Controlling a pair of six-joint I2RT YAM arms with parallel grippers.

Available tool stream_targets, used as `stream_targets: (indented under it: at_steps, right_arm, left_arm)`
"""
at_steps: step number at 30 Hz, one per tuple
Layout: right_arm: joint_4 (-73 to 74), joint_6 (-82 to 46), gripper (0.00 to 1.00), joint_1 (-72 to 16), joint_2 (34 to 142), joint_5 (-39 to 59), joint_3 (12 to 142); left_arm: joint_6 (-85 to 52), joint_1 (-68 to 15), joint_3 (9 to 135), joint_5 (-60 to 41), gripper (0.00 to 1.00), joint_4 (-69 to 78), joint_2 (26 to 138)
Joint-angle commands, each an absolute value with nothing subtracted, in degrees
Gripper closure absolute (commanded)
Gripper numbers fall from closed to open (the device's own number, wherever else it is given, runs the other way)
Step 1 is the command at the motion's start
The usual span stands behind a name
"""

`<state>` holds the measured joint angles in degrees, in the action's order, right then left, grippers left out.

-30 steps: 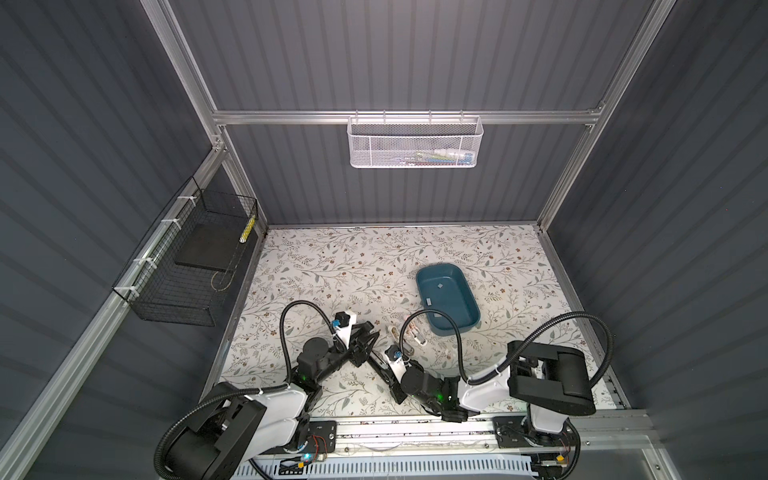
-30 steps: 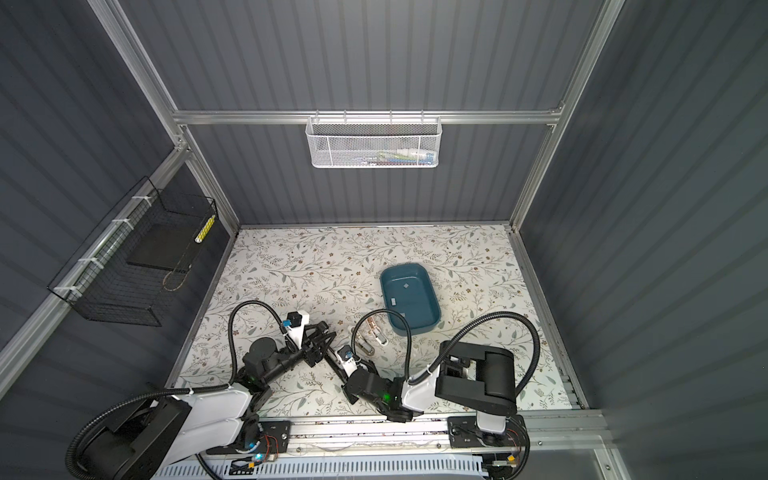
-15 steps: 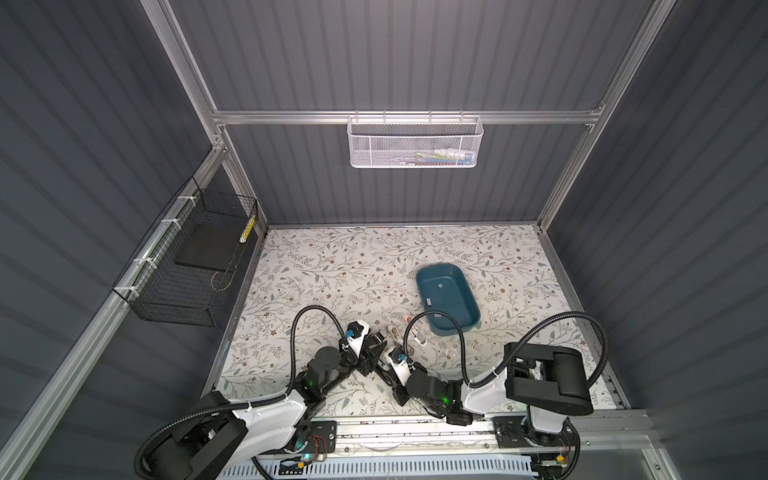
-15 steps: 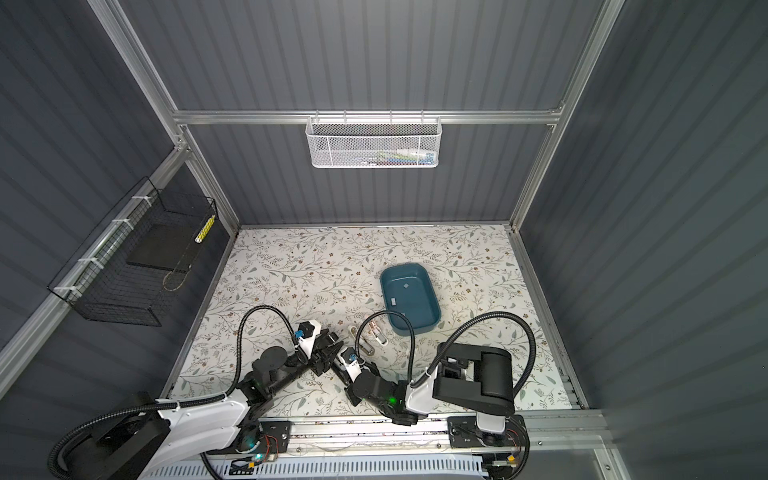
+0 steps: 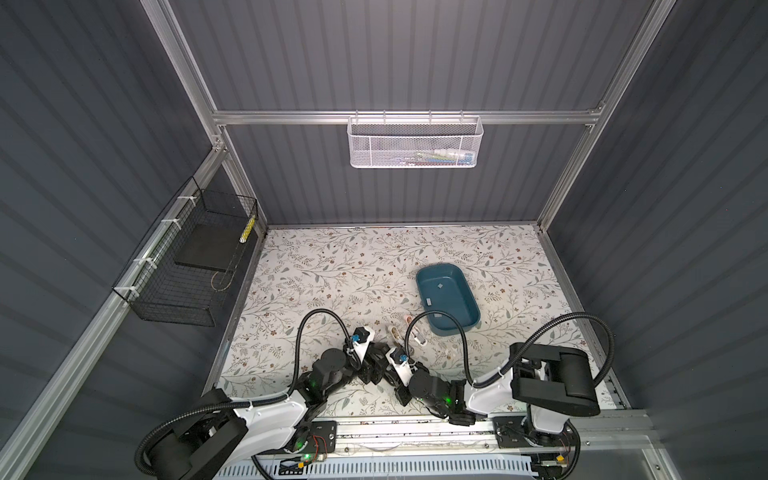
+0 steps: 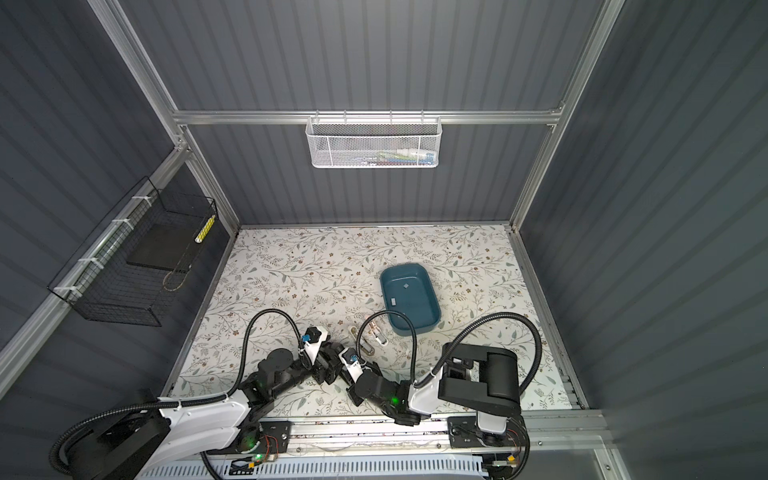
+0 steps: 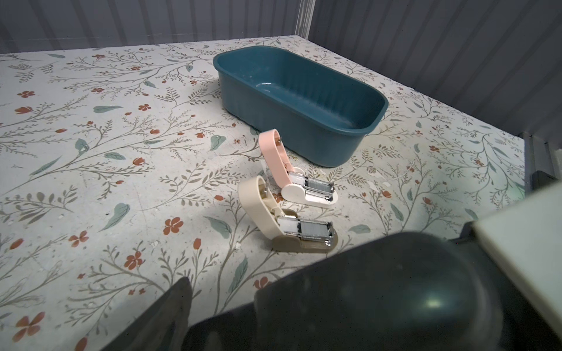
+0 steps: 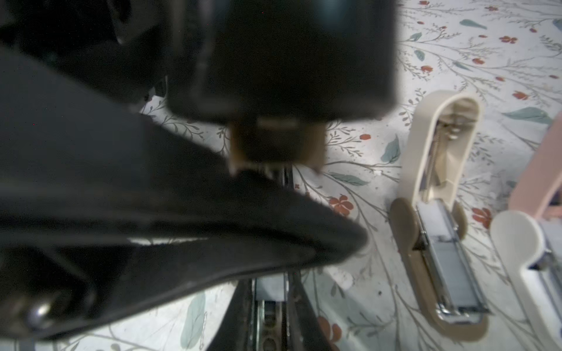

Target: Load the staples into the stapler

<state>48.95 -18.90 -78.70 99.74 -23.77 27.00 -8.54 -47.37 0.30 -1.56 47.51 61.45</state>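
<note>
- Our left gripper (image 5: 372, 362) sits low over the bench (image 7: 91, 188), close against the right gripper (image 5: 390, 370). Its jaws are mostly hidden, so we cannot tell how wide they stand.
- The right gripper is closed narrow, with a dark stapler pinched in it.
- The staples (image 7: 313, 228) lie in the channel of the open beige stapler (image 7: 261, 206).
- The open pink stapler (image 7: 273, 155), just beside the teal tub (image 7: 289, 130), holds a strip too.

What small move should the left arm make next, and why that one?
Probably raise the left gripper clear. We cannot tell how wide its fingers stand, but a grey staple strip seems to lie in the channel of the stapler held by the right gripper; backing off leaves room to close it.
</note>
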Motion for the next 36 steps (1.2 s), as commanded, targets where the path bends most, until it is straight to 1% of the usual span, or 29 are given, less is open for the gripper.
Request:
stream_targets:
  at_steps: [1,6,9,11,15,18,20,23,27,28,29,30,31,35,36]
  right_arm:
    - [52.4,-17.4,0.99,-78.9,97.0,-25.3,26.9]
    - [52.3,-17.6,0.99,-78.8,97.1,-25.0,26.8]
    - [53.0,-17.9,0.99,-78.8,97.6,-25.0,26.5]
    - [53.5,-17.9,0.98,-78.8,97.9,-25.3,26.1]
    - [55.0,-17.9,0.98,-78.7,98.7,-25.6,25.3]
    - [55.4,-18.1,0.98,-78.6,99.0,-25.6,25.2]
    - [55.6,-18.2,0.98,-78.6,99.0,-25.5,25.0]
    - [55.7,-18.3,0.97,-78.6,98.8,-25.2,25.0]
    - [55.2,-18.7,0.97,-78.6,98.4,-25.0,24.9]
    - [54.7,-18.7,0.95,-78.6,98.1,-25.0,24.8]
    - [54.2,-18.7,0.89,-78.7,97.7,-25.0,24.9]
    - [53.4,-18.9,0.8,-78.7,97.2,-25.4,24.8]
    - [52.5,-19.1,0.74,-78.8,96.5,-26.0,24.9]
    - [51.3,-19.0,0.71,-79.0,95.0,-26.5,24.5]
    - [51.2,-19.0,0.69,-79.0,94.8,-26.4,24.4]
  left_arm:
    - [-10.0,-48.3,0.4,-4.9,0.01,47.0,63.0]
    - [-8.7,-49.1,0.4,-8.9,0.01,49.8,64.9]
    - [-8.7,-49.2,0.2,-9.8,0.01,50.2,63.8]
    - [-9.4,-49.2,0.4,-8.8,0.01,47.7,60.3]
    - [-9.3,-49.2,3.5,-7.0,0.01,34.0,49.5]
    - [-9.9,-49.2,4.4,-7.9,0.01,29.5,44.5]
    - [-10.5,-49.1,5.0,-6.5,0.01,27.1,42.9]
    - [-11.3,-49.2,5.5,-4.2,0.01,26.2,43.6]
    - [-15.0,-49.2,6.7,5.6,0.01,22.8,44.2]
    - [-15.9,-49.2,7.1,7.6,0.01,22.0,44.4]
    - [-16.5,-49.2,7.6,9.2,0.0,21.3,44.5]
    - [-17.2,-49.2,7.9,10.4,0.01,20.7,44.6]
    - [-17.9,-49.2,8.3,11.6,0.01,20.1,44.7]
    - [-20.2,-49.2,10.6,17.7,0.0,15.1,44.7]
    - [-20.5,-49.2,11.4,18.8,0.01,13.6,44.8]
